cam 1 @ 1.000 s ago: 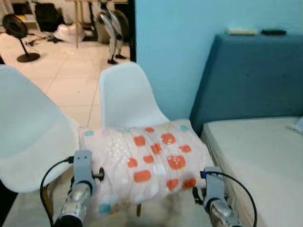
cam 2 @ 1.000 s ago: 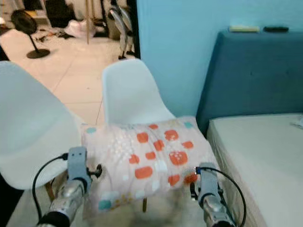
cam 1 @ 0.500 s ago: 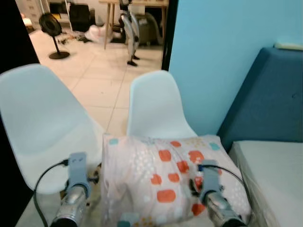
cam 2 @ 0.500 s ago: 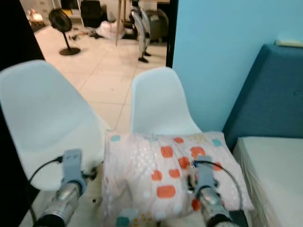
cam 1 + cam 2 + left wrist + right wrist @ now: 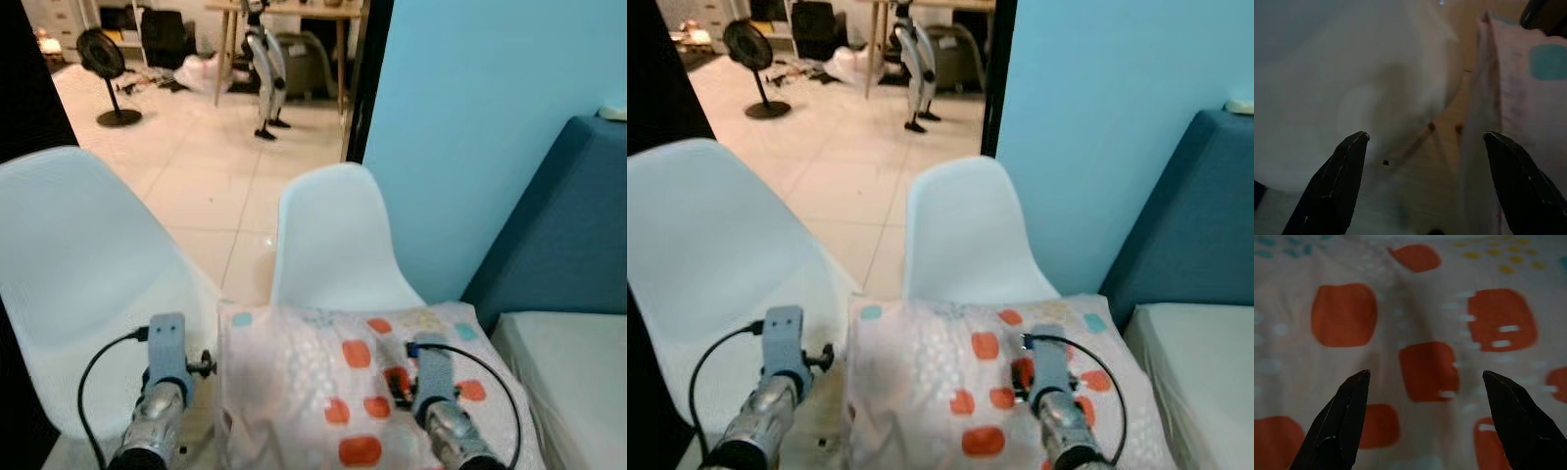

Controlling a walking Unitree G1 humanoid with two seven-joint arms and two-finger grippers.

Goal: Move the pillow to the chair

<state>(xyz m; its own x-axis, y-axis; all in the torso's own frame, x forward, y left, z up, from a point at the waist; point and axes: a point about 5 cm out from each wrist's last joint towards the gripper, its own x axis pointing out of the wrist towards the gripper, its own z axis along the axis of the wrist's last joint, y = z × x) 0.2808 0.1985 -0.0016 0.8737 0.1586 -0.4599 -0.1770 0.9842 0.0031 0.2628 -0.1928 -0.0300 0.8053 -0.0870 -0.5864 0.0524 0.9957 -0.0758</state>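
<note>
1. Left eye view: pillow (image 5: 333, 392), pale pink with orange squares and teal corner marks, lies low in the middle of the scene, on the seat of the nearer-right white chair (image 5: 333, 245), its back rising just behind the pillow
2. Right gripper (image 5: 1425, 421) is over the pillow top; right wrist view has both black fingers (image 5: 1342, 426) spread wide, orange squares between them, nothing grasped; cannot tell if the tips touch the fabric
3. Right arm (image 5: 436, 411) reaches forward from the bottom edge, wrist lying over the right half of the pillow, black cable looping beside it
4. Left gripper (image 5: 1420, 186) has fingers (image 5: 1337, 181) spread apart, empty, aimed at the gap between the second chair seat and the pillow's left edge
5. Left arm (image 5: 157, 401) points forward, just left of the pillow, apart from it
6. Second white chair (image 5: 88, 274) stands at left, near the first
7. Blue headboard (image 5: 558, 235) and mattress (image 5: 578, 382) at right, against a light blue wall (image 5: 470, 117)
8. Beyond the doorway: tiled floor (image 5: 196, 166), standing fan (image 5: 103, 69)
</note>
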